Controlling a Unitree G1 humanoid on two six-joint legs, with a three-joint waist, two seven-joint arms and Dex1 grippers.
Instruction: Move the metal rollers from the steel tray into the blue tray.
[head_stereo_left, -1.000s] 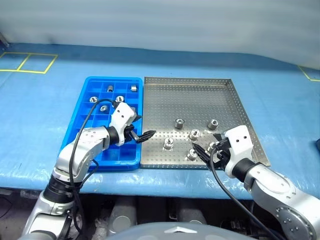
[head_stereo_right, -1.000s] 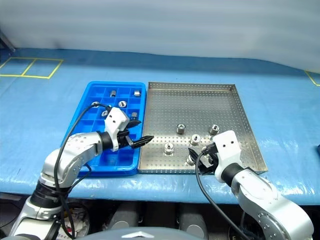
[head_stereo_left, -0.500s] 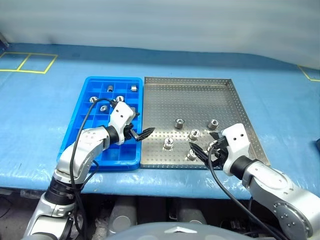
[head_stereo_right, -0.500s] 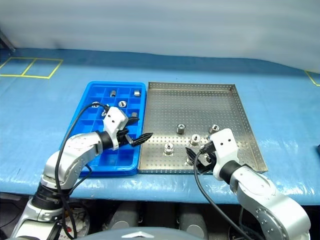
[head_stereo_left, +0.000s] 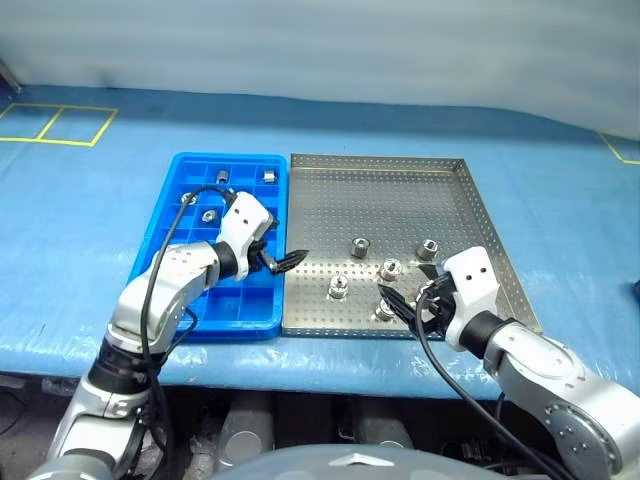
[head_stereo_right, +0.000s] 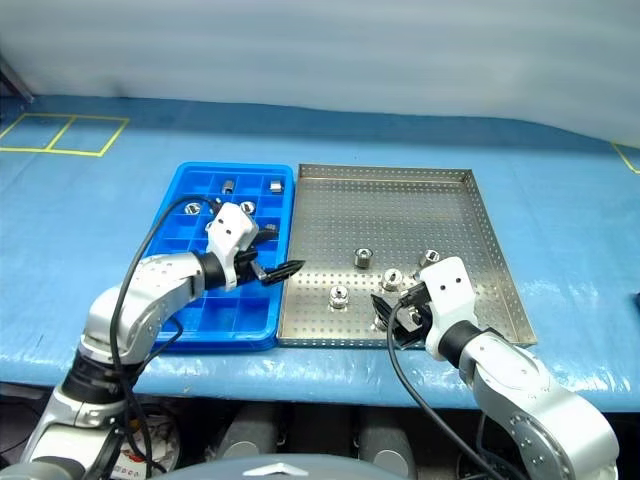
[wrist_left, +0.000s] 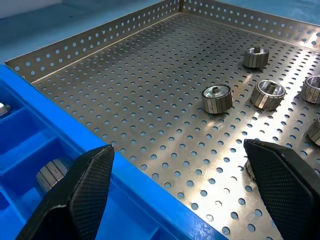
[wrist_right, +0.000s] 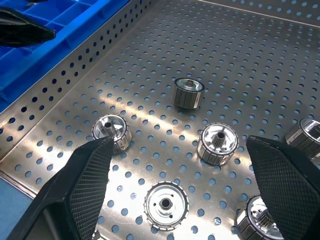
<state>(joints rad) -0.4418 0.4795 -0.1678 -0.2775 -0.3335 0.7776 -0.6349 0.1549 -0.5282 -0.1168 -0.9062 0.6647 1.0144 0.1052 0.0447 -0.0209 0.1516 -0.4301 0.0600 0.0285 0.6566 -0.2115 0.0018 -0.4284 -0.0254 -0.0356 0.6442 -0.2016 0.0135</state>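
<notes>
Below right tool (wrist_right: 175, 200), loose metal rollers (wrist_right: 166, 203)

Six metal rollers (head_stereo_left: 358, 244) lie in the steel tray (head_stereo_left: 400, 190); four visible rollers sit in the one blue tray (head_stereo_left: 165, 210) beside it.

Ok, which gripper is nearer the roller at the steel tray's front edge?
Right. The right gripper hovers open just over that roller; the left gripper, also open, sits across the tray by the blue tray.
</notes>
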